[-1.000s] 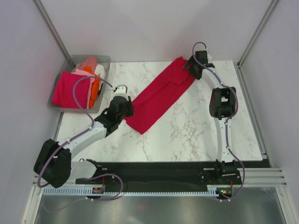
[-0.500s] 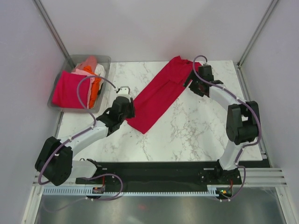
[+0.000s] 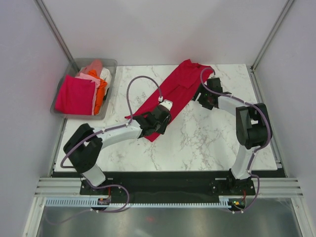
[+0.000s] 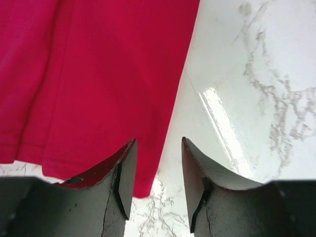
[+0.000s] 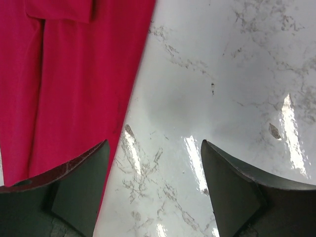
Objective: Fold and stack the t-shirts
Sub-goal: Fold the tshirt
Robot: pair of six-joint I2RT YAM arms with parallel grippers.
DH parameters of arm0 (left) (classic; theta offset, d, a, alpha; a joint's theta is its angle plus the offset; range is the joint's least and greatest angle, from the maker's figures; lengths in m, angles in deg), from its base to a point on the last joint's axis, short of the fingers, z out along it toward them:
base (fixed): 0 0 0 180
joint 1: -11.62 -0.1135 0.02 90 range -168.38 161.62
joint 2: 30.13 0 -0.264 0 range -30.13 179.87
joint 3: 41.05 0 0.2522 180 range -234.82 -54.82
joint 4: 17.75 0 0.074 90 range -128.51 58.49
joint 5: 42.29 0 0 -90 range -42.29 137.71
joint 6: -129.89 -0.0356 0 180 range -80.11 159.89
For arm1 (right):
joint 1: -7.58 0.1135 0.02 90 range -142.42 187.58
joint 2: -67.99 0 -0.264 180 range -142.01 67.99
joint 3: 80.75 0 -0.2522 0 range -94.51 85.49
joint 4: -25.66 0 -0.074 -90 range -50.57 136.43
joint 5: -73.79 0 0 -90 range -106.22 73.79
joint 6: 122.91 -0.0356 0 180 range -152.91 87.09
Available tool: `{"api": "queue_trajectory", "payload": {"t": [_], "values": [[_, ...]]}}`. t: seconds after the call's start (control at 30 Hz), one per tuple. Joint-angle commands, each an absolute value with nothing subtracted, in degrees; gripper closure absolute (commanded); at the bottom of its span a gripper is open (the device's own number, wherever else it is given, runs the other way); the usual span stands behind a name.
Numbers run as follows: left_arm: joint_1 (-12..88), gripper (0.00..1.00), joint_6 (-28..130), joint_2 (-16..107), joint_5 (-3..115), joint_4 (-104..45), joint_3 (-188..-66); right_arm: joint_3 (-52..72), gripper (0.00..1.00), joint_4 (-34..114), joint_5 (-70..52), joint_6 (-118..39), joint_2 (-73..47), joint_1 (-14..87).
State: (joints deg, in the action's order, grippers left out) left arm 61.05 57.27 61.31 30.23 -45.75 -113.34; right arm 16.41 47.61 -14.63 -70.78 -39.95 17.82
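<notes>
The crimson red t-shirt (image 3: 173,96) lies on the marble table as a long narrow strip, running diagonally from the far middle to the near left. My left gripper (image 3: 157,121) is over its near end. In the left wrist view it (image 4: 158,173) is open, with the shirt's near corner (image 4: 98,89) just between the fingertips. My right gripper (image 3: 201,95) is by the strip's right edge near the far end. In the right wrist view it (image 5: 155,182) is open over bare marble, the shirt's edge (image 5: 74,84) by its left finger. Magenta-pink (image 3: 74,95), orange (image 3: 100,91), pale pink and white shirts lie in the bin.
The clear grey plastic bin (image 3: 109,63) stands at the far left of the table. Grey walls and metal posts close the back and both sides. Bare marble (image 3: 212,138) lies to the right of and nearer than the red shirt.
My left gripper has swung from the left of the shirt's near end to over it. My right gripper has drawn back from the shirt's far end, along its right edge.
</notes>
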Motion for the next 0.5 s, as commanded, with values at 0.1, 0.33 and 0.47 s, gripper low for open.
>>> {"api": "queue_trajectory", "payload": {"t": [0.1,0.33,0.47], "values": [[61.19,0.51,54.03,72.60,30.66,-55.68,-120.91,12.01,0.18,44.70,-12.96,-71.93,-42.48,17.77],[61.19,0.58,55.00,78.58,32.24,-58.14,-123.19,13.33,0.17,43.82,-13.14,-71.85,-41.61,17.77],[61.10,0.83,57.02,80.69,36.01,-59.99,-124.42,14.73,0.17,43.73,-13.84,-71.41,-40.55,17.77]]}}
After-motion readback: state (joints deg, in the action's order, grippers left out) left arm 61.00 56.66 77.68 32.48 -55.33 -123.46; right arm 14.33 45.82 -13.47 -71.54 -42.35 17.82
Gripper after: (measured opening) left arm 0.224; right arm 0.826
